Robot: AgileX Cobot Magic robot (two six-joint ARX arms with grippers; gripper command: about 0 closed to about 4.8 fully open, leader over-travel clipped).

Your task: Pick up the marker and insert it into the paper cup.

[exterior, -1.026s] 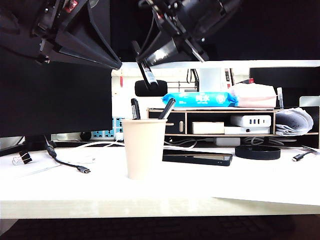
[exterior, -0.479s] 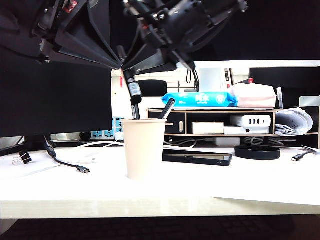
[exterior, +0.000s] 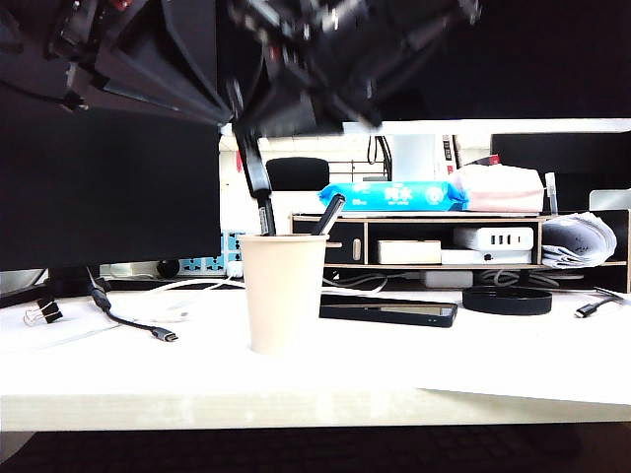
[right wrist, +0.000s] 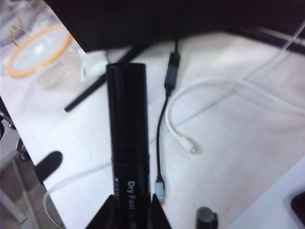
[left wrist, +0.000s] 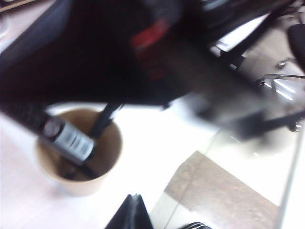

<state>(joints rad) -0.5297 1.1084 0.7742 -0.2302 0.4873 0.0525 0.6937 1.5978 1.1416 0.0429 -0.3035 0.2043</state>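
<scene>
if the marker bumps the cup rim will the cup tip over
Probably it could: the cup is tall, thin paper on a narrow base, so likely light. It stands free on the table. The pens leaning in it add little weight, and high up. The right gripper holds the marker slanted, its lower end just above the rim, so a sideways nudge seems possible.

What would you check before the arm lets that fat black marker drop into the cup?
1. Marker gripped by right gripper: ok, pinched between its fingers.
2. Marker tip over paper cup: ok, its lower end is just above the rim on the cup's left side in the exterior view.
3. Marker upright: not ok, it leans.
4. Room in cup: cannot tell; a slim pen already stands inside.
5. Left gripper clear of the cup: ok, it hangs apart from it.
6. Cup standing upright on the table: ok.
</scene>
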